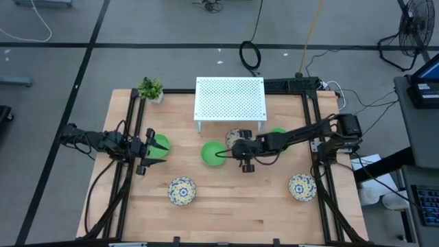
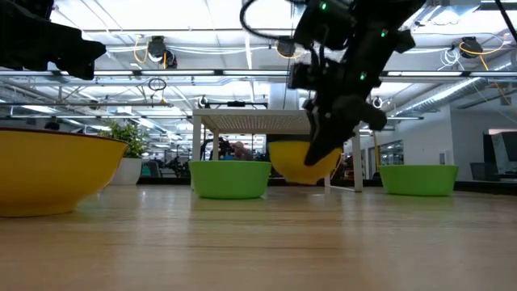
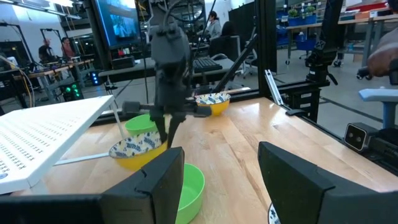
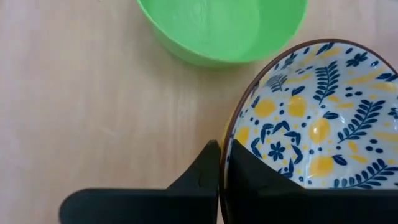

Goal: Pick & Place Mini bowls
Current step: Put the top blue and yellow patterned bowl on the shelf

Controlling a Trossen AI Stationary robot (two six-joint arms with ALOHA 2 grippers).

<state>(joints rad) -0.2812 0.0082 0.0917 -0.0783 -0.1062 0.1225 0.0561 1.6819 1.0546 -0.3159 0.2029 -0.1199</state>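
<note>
My right gripper is shut on a yellow mini bowl with a blue-and-white floral inside, just in front of the white rack. A green bowl sits on the table beside it, toward the left. A second green bowl shows partly behind the right arm. A third lies at my left gripper, which stands open at the table's left side with nothing between its fingers. Two more patterned bowls rest near the front. My right gripper pinches the patterned bowl's rim, one finger inside the bowl and the other outside against the yellow wall. The fingers slant down from the table's right side. In the low view the bowl sits tilted and looks just clear of the table.
The white perforated rack stands on legs at the far middle, right behind the held bowl. A small potted plant is at the far left corner. Bare wood lies between the two front bowls. Black frame rails run along both sides of the table.
</note>
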